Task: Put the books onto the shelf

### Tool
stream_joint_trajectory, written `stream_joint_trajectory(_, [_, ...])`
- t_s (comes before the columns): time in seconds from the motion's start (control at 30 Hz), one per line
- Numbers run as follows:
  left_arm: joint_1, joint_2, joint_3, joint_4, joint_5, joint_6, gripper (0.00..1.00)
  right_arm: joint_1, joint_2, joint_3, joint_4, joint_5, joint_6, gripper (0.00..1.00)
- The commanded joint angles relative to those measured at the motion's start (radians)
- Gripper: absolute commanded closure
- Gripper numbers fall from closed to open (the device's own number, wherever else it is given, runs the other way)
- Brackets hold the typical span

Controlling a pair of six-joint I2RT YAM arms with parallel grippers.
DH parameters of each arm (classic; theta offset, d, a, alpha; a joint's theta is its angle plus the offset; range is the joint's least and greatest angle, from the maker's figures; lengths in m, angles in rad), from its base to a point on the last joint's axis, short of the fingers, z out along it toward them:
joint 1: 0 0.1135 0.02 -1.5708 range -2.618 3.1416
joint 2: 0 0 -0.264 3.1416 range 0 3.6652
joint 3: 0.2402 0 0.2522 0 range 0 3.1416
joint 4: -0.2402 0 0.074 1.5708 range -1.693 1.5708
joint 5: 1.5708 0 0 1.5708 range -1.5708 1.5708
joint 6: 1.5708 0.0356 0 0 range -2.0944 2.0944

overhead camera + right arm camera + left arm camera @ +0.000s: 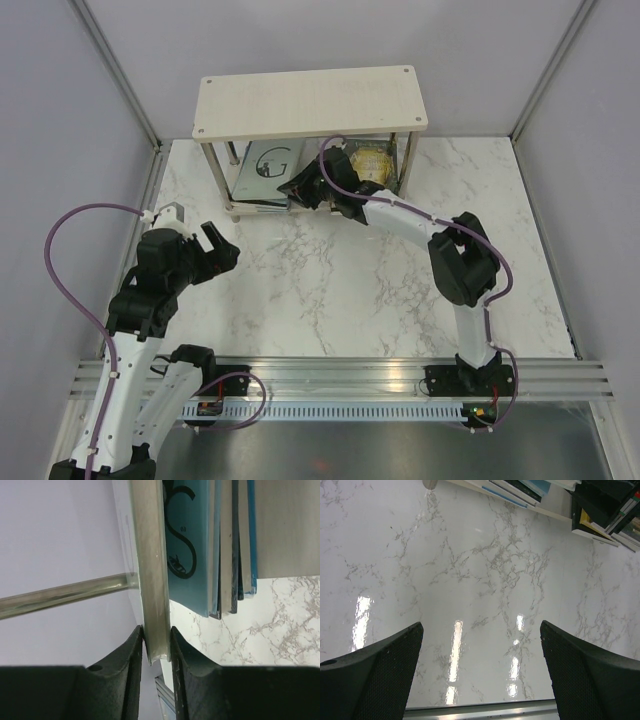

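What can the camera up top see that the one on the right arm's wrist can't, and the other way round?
Only the top view shows the whole two-tier shelf and the left gripper, its jaws open above the marble table. Only the right wrist view shows, close up, the right gripper with its jaws closed on a pale thin edge. Whether that edge is a shelf board or a book, I cannot tell. Both views show the books stacked on the lower tier, and some of the marble.
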Motion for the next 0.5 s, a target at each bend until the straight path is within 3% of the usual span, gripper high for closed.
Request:
stream_joint_trajectory(0.0, [0.005, -0.004, -0.004, 0.033, 0.003, 0.042, 0.0, -0.006, 0.054, 0.106, -0.032, 0.021, -0.023, 0.82])
stream_joint_trajectory(0.13, [0.006, -0.007, -0.002, 0.032, 0.002, 0.042, 0.0, -0.008, 0.085, 0.132, -0.035, 0.018, -0.021, 0.81])
stream_joint_trajectory(0.23, [0.005, -0.004, -0.002, 0.033, 0.0, 0.04, 0.0, -0.009, 0.092, 0.134, -0.036, 0.013, -0.027, 0.71])
stream_joint_trajectory(0.37, [0.005, -0.006, -0.004, 0.033, -0.001, 0.04, 0.0, -0.017, 0.027, 0.062, -0.046, 0.03, -0.044, 0.31])
stream_joint_trajectory(0.47, [0.005, -0.004, -0.004, 0.032, -0.003, 0.039, 0.0, -0.021, -0.035, 0.025, -0.073, 0.053, -0.076, 0.2])
